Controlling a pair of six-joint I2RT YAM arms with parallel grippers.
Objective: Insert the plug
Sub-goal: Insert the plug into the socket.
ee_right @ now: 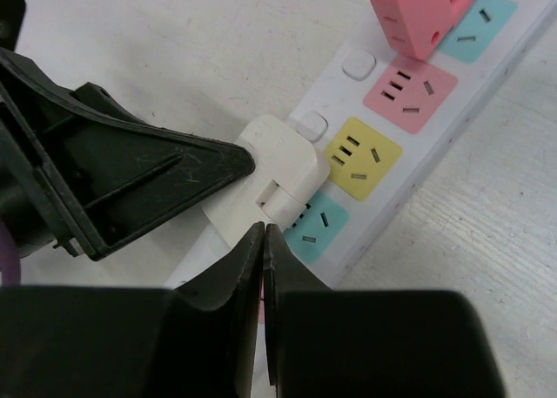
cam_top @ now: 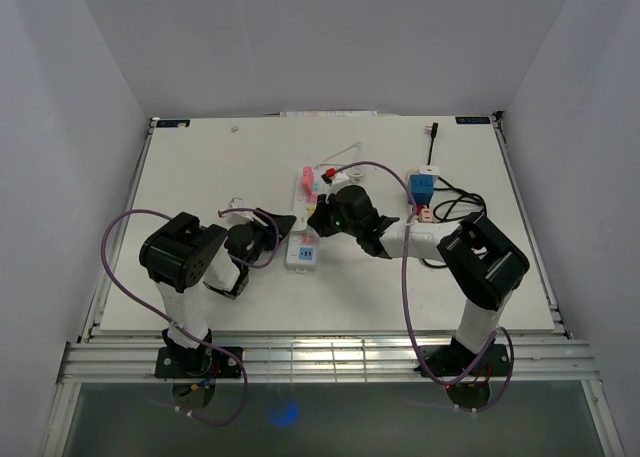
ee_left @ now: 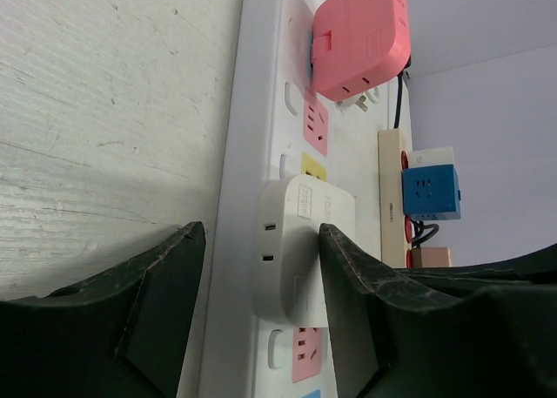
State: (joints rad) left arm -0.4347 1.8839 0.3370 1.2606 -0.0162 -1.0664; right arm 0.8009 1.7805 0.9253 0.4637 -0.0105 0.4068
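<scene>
A white plug [ee_left: 300, 241] sits on the white power strip [ee_left: 252, 111], over the sockets near the yellow one [ee_right: 364, 158]. My left gripper [ee_left: 261, 232] is open and straddles the plug; its right finger [ee_left: 348, 276] touches the plug's side, and the left finger stands apart beside the strip's edge. My right gripper [ee_right: 264, 232] is shut and empty, its tips right at the near edge of the plug [ee_right: 274, 167]. In the top view both grippers, left [cam_top: 285, 225] and right [cam_top: 320, 215], meet over the strip [cam_top: 303, 255] with the plug showing between them.
A pink adapter [ee_left: 361, 37] is plugged in further along the strip. A blue cube socket [cam_top: 422, 187] with black cables and a beige strip [ee_left: 392, 189] lie to the right. The left gripper's black finger [ee_right: 139, 176] lies close beside my right gripper.
</scene>
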